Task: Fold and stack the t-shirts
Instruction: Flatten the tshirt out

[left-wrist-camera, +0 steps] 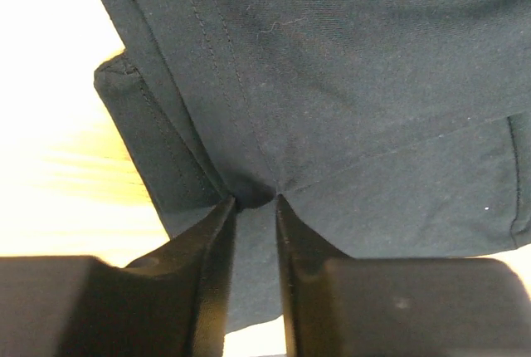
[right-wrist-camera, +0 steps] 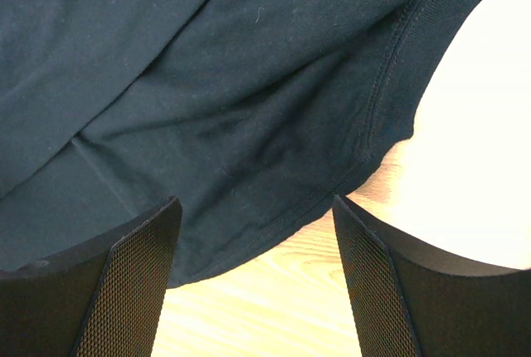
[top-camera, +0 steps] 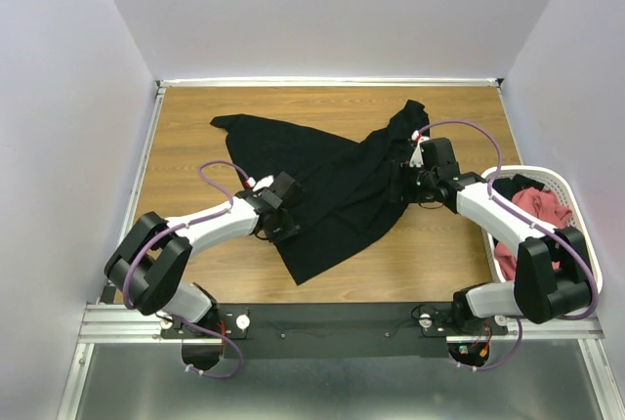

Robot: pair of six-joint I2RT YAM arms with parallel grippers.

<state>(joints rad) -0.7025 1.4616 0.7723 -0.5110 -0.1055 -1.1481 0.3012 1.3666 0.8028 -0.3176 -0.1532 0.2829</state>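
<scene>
While the black t-shirt (top-camera: 332, 181) lies spread diagonally across the middle of the wooden table (top-camera: 190, 132), the left gripper (left-wrist-camera: 255, 201) pinches a small bunch of its cloth beside a stitched hem, jaws nearly together. The right gripper (right-wrist-camera: 255, 203) hangs spread wide over the shirt's right edge, and salmon-red t-shirts (top-camera: 539, 207) sit in the white mesh basket (top-camera: 571, 184) at the table's right.
</scene>
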